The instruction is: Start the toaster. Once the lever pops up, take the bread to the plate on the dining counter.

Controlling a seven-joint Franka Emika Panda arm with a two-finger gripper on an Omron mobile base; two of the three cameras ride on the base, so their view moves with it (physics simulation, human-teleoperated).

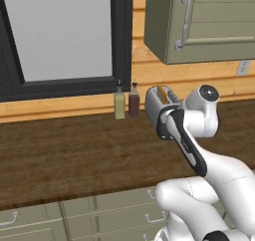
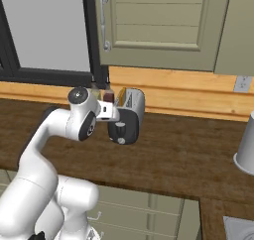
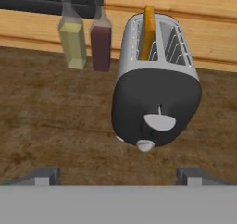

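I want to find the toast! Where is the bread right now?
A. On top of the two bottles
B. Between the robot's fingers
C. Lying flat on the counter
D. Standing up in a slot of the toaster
D. In the hand view the bread stands on edge in one slot of the toaster, its top sticking out, with the open gripper short of it.

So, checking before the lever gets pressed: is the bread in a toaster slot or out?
In. The bread stands upright in one slot of the toaster, its top edge sticking out above.
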